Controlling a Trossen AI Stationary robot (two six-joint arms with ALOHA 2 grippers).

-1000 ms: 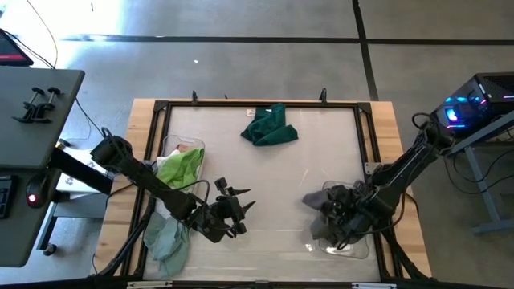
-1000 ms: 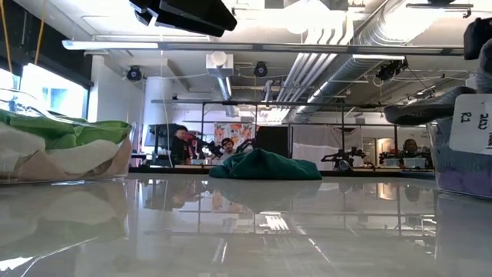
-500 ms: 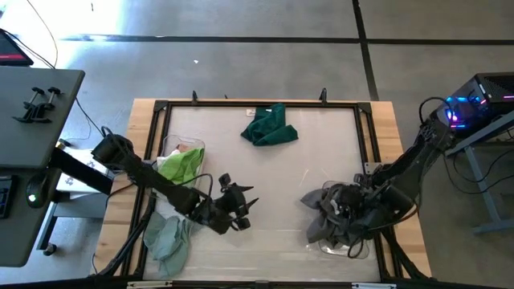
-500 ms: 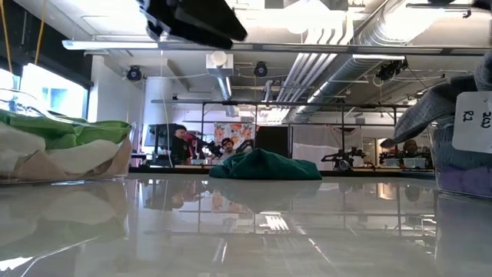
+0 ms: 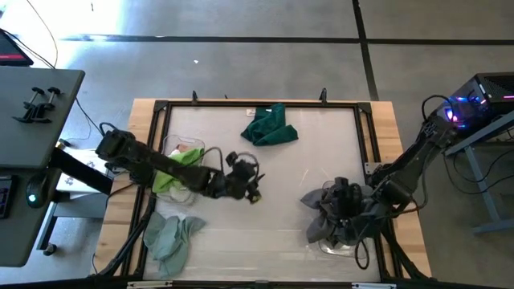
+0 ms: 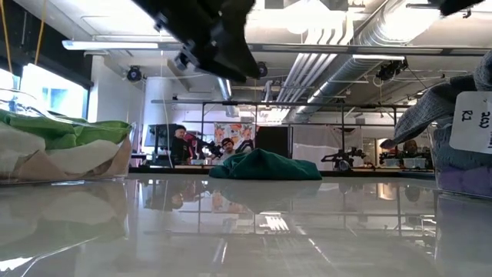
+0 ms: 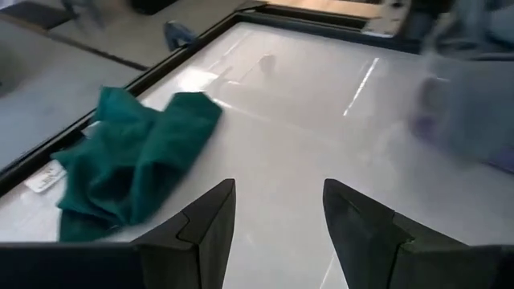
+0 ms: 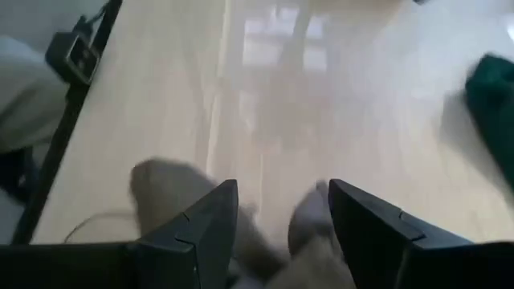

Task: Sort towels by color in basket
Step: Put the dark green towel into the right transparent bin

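Observation:
The dark green towel (image 5: 270,127) lies bunched on the table near the far edge; it also shows in the left wrist view (image 7: 132,156) and the low view (image 6: 265,165). My left gripper (image 5: 252,185) (image 7: 277,193) hangs open above mid-table, pointing right across bare table, with that towel off to the left of its fingers. A lime green towel (image 5: 181,164) fills the clear basket on the left (image 6: 123,158). A pale teal towel (image 5: 169,237) lies flat at the near left. My right gripper (image 5: 341,194) (image 8: 281,197) is open just above the grey towels (image 5: 325,218) (image 8: 161,193), which drape over the clear basket on the right (image 6: 461,154).
A black frame (image 5: 161,108) borders the glossy white table. The right basket (image 7: 474,104) holds purple cloth under the grey. Bare table lies between the dark green towel and both baskets. People and equipment show in the room beyond the far edge (image 6: 184,142).
My left gripper has swung from the near left, beside the pale teal towel, toward the far edge and the dark green towel, turning as it went. My right gripper has pulled back up out of the right basket, and the grey towel now lies spread over the basket's rim.

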